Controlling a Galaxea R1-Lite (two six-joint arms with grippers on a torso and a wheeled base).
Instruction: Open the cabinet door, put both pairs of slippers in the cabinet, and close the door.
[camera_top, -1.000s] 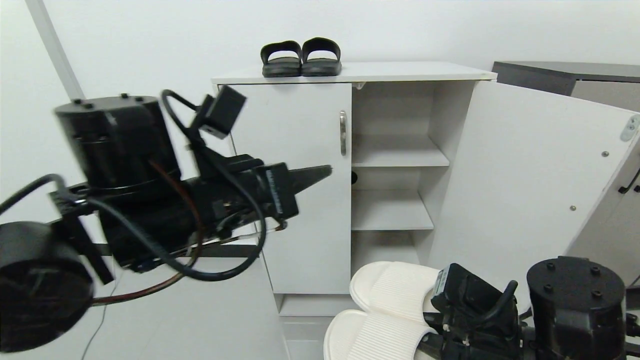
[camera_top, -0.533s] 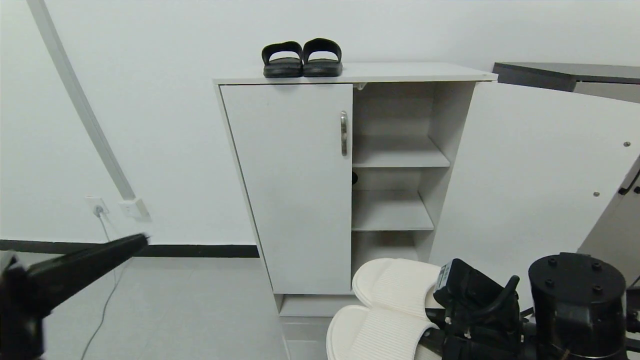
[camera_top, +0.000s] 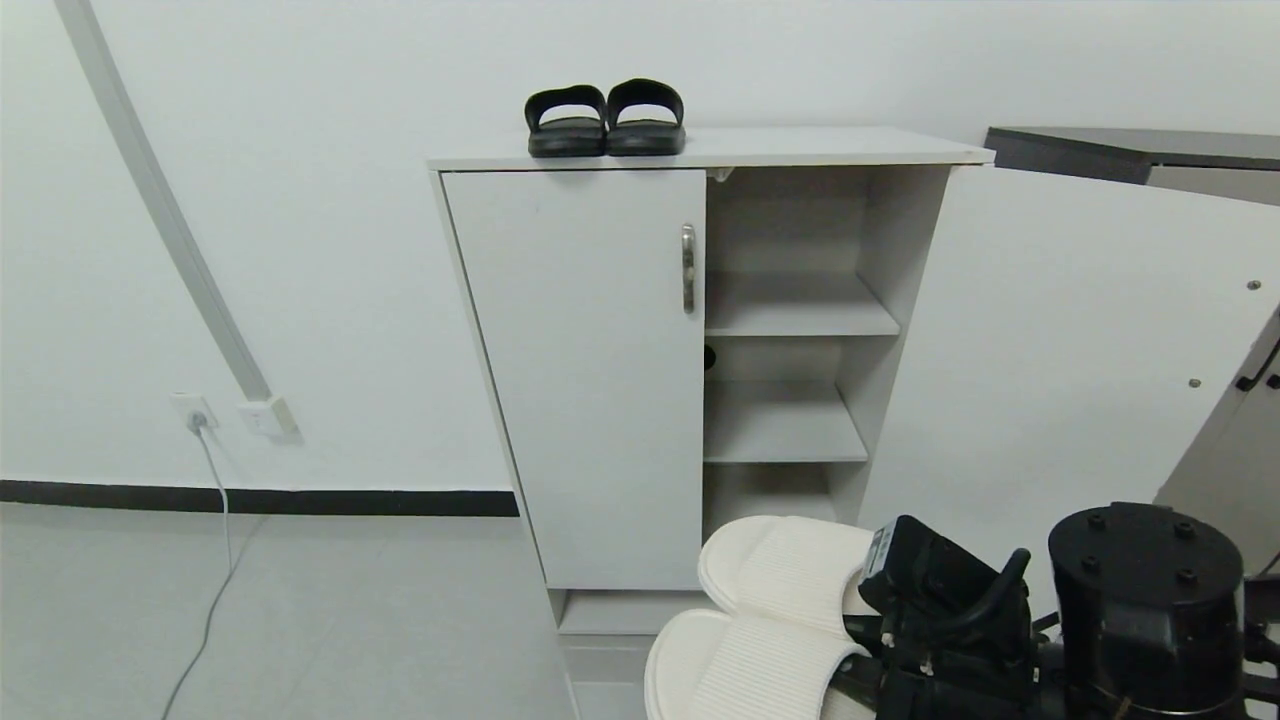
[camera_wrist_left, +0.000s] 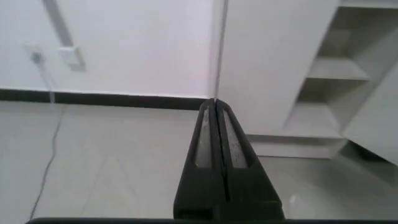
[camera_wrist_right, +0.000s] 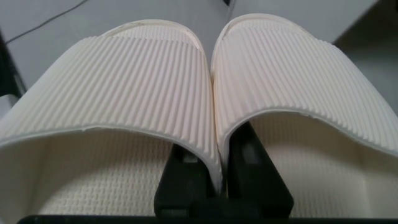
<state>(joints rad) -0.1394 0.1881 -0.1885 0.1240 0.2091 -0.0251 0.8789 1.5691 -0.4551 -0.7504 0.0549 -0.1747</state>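
Your left gripper (camera_wrist_left: 215, 109) hangs low over the grey floor with its two fingers pressed flat together and nothing between them; parked there, it leaves the cabinet front free for the other arm, I'd guess.

Well above and ahead of it, the pair of black open-toe slippers (camera_top: 605, 118) sits on top of the tall white two-door cabinet (camera_top: 575, 400), so that pair isn't stowed yet; the door nearest that gripper is shut, with its metal bar handle (camera_top: 687, 267) at the inner edge.

Your right gripper (camera_wrist_right: 217, 163) is clamped on the pair of cream ribbed slippers (camera_top: 770, 610), pinching their two inner walls together so both ride as one load; they're toes-forward, just short of the open side's lower white shelves (camera_top: 780, 425), which looks like a line-up for sliding them in; the opened white door (camera_top: 1060, 370) stands off beyond that gripper's outer side.

Versus a second ago: your left arm was up in front of the shut door and has dropped right down; the open door has swung wider; the cream pair has barely budged.
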